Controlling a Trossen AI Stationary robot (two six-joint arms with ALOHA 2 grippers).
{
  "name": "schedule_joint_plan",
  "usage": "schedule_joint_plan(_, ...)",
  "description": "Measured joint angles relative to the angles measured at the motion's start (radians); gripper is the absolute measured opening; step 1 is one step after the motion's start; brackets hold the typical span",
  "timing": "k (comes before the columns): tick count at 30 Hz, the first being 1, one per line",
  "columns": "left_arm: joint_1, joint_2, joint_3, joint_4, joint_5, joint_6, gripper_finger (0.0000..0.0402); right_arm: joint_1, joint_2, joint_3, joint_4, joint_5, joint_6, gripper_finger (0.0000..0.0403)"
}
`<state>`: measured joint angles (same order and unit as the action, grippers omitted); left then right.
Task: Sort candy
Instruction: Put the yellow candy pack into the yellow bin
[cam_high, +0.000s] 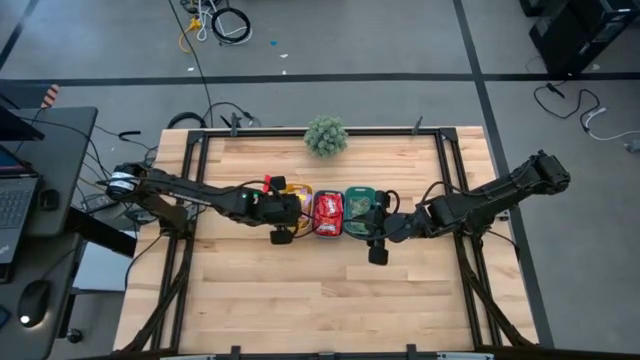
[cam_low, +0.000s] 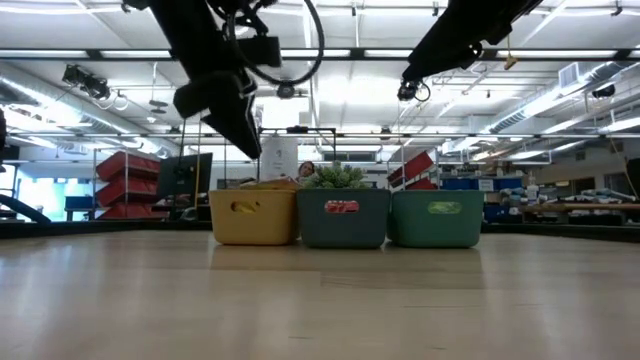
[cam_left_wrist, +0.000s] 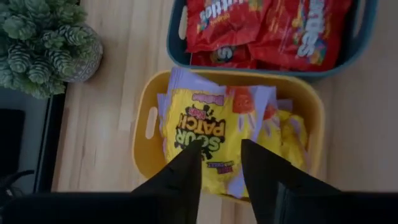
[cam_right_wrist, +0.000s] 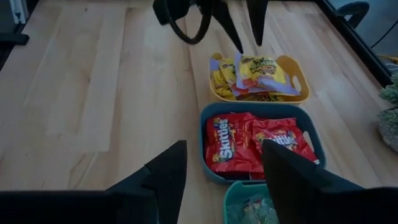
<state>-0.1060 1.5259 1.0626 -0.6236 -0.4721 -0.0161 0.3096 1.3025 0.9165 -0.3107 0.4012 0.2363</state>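
Left gripper (cam_left_wrist: 221, 163) hung over yellow bin (cam_left_wrist: 147, 152), jaws partly open, holding nothing; Sour Patch Kids packet (cam_left_wrist: 196, 134) lay on top of pile. Best move: lift straight up, no snagging.

Right gripper (cam_right_wrist: 221, 167) hung above table at 6 o'clock of teal bin (cam_right_wrist: 208, 169), jaws half open, empty.

Red packets read "Skittles" (cam_right_wrist: 227, 144). Green bin's (cam_low: 436, 218) label too small to read.

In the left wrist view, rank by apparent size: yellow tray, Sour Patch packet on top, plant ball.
1. yellow tray
2. Sour Patch packet
3. plant ball, partly cut off by the frame and possibly farther away, so its rank is unsure.
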Motion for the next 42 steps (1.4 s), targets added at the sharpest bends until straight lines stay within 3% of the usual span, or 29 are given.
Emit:
schedule_joint_plan(4,-0.003,-0.055,-0.015,0.109,0.031,-0.019,0.0067,0.000,0.000,0.000,-0.003,-0.004,-0.001,0.0181)
schedule_joint_plan(8,0.048,-0.100,-0.112,0.307,0.173,-0.018,0.0009,0.000,0.000,-0.010,-0.005,-0.003,-0.006,0.0134)
schedule_joint_plan(15,0.152,-0.124,-0.364,0.784,0.383,-0.018,0.0002,0.000,0.001,-0.042,0.046,0.031,-0.033,0.0040)
schedule_joint_plan(22,0.252,-0.114,-0.565,1.201,0.470,-0.092,0.0001,-0.002,0.001,-0.044,0.106,0.034,-0.102,0.0006)
schedule_joint_plan(30,0.266,-0.040,-0.624,1.305,0.488,-0.083,0.0001,-0.024,0.001,-0.044,0.136,0.036,-0.134,0.0004)
schedule_joint_plan(42,0.276,0.025,-0.625,1.311,0.485,-0.068,0.0000,-0.031,0.001,-0.044,0.138,0.036,-0.143,0.0003)
